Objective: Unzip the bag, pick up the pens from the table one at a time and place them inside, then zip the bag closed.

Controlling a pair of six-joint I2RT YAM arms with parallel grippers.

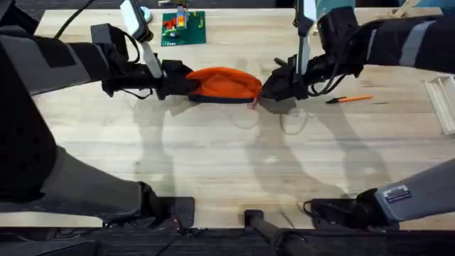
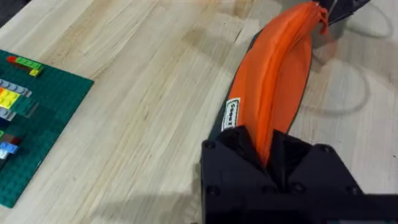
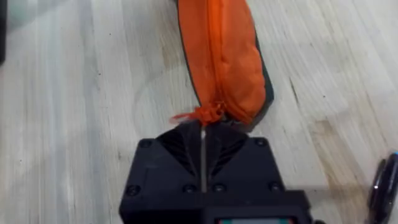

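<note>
At the far middle of the table (image 1: 227, 163) the bag (image 1: 224, 83) lies lengthwise between the two arms, zipper seam up. Left gripper (image 1: 173, 80) is clenched on the bag's left end; in the left wrist view the fabric is pinched right between its fingers (image 2: 239, 146), next to a small white label. Right gripper (image 3: 203, 134) sits at the opposite end, closed to a thin slit at the orange pull tab (image 3: 199, 114); it looks to be gripping the tab, though the contact itself is hidden.

Zipper looks shut along the whole visible length, so the unzip is likely only starting.

Handling guess: the bag is soft, light fabric, bulges in the middle and will crumple or slide if not anchored. The end pinch is the right hold for tension; the tab is small and floppy and could easily slip out. Pull should run straight along the seam.

Nearby: an orange pen (image 1: 348, 99) lies on the table just right of the right gripper, apart from the bag. A dark pen (image 3: 380, 183) shows at the edge of the right wrist view, close to that gripper. A green brick baseplate (image 1: 183, 28) with small bricks sits behind the bag, near the left arm, clear of the zip path. Nothing lies on the bag itself.
</note>
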